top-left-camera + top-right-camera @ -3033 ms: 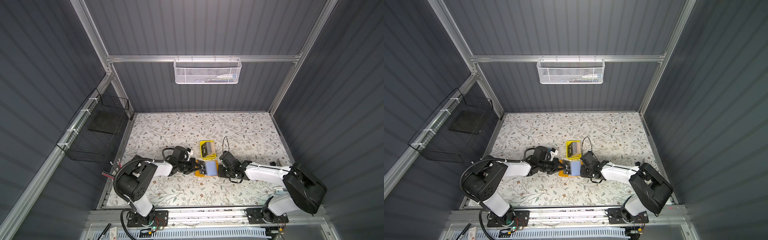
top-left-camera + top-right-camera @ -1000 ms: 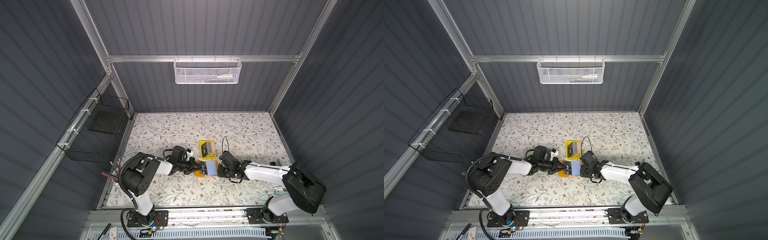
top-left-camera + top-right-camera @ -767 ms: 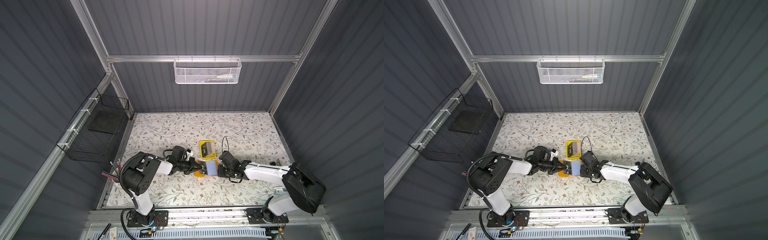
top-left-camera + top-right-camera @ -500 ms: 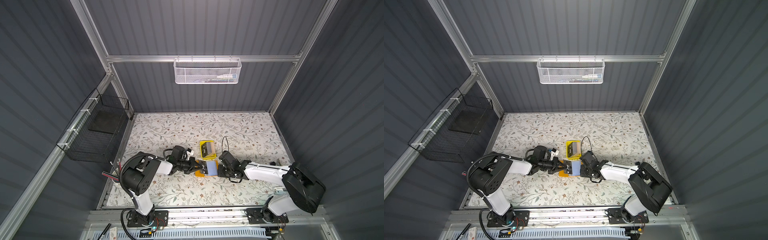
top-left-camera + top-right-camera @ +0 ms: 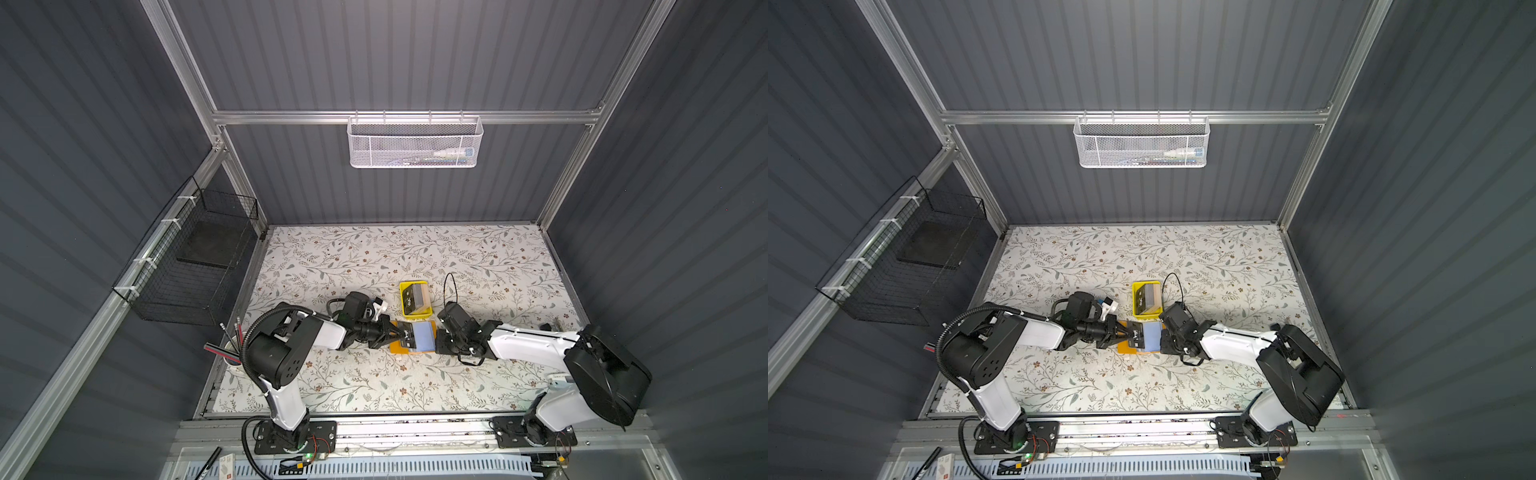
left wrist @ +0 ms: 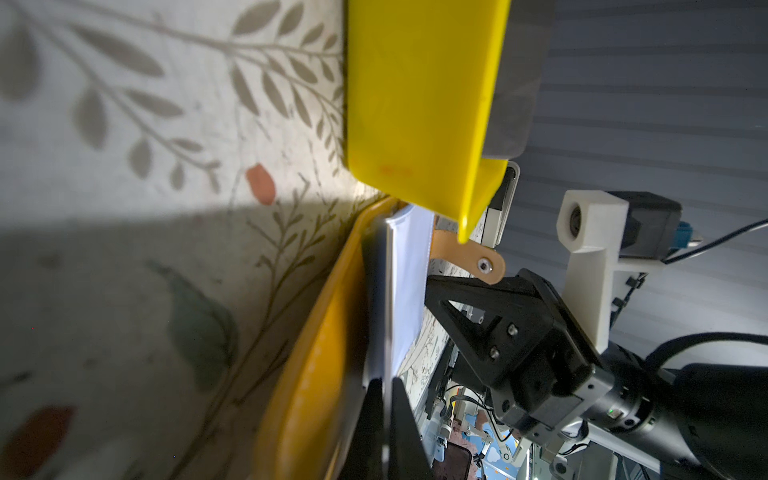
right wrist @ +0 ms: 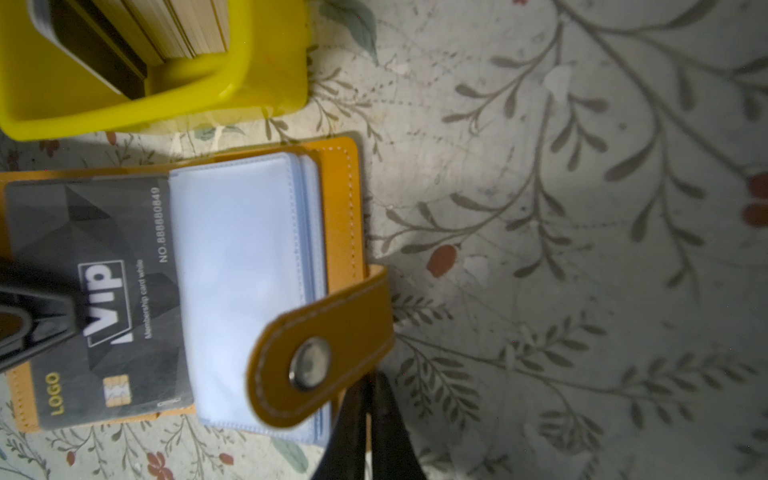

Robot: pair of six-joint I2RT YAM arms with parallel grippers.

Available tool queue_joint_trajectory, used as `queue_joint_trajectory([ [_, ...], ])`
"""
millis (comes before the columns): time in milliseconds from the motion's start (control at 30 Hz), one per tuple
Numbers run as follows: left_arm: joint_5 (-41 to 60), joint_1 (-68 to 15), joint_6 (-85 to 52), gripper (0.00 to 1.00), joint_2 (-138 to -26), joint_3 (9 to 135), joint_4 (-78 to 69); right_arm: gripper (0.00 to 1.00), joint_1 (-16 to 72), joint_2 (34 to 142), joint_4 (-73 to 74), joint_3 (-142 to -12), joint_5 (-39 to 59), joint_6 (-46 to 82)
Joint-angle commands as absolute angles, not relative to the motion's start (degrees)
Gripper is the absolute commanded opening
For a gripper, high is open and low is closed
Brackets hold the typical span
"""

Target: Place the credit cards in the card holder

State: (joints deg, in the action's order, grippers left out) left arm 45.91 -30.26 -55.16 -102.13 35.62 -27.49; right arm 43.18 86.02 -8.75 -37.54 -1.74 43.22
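The card holder (image 5: 400,348) (image 5: 1125,347) (image 7: 345,199) lies open on the floral mat, its bluish sleeve pages (image 7: 241,270) up and its snap strap (image 7: 324,345) folded over them. A black "VIP" credit card (image 5: 407,336) (image 5: 1136,335) (image 7: 95,291) lies flat over the left cover, its far edge at or under the top sleeve page. My left gripper (image 5: 394,332) (image 5: 1128,331) (image 6: 385,380) is shut on that card's outer edge. My right gripper (image 5: 437,343) (image 5: 1162,343) (image 7: 370,378) is shut on the card holder's right cover edge. More credit cards (image 5: 415,296) (image 7: 183,29) stand in a yellow tray.
The bright-yellow tray (image 5: 403,305) (image 5: 1135,306) (image 6: 415,104) (image 7: 232,83) sits just behind the card holder, almost touching it. A white mesh basket (image 5: 415,143) hangs on the back wall and a black wire basket (image 5: 199,266) on the left wall. Pencils (image 5: 230,332) stand at the mat's left edge.
Over three seconds the left arm's elbow has shifted a little. Both grippers, the card and the card holder stay where they were.
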Motion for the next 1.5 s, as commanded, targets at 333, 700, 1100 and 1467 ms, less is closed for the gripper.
queue_joint_trajectory([
  [333,45.7,-30.0,-51.1,0.0,-100.7,37.3,-23.7,0.08,43.1,89.0,-11.7,-36.6,-4.1,42.8],
  [700,47.1,-30.0,-54.2,0.0,-102.2,37.0,-29.0,0.08,43.2,89.5,-12.5,-38.3,-3.6,42.0],
  [1100,46.9,-30.0,-54.4,0.0,-102.1,36.2,-28.8,0.08,43.2,89.7,-13.2,-38.1,-4.2,42.3],
  [1467,46.3,-30.0,-53.0,0.0,-102.8,36.3,-27.5,0.08,43.4,89.1,-12.3,-37.3,-5.0,42.0],
])
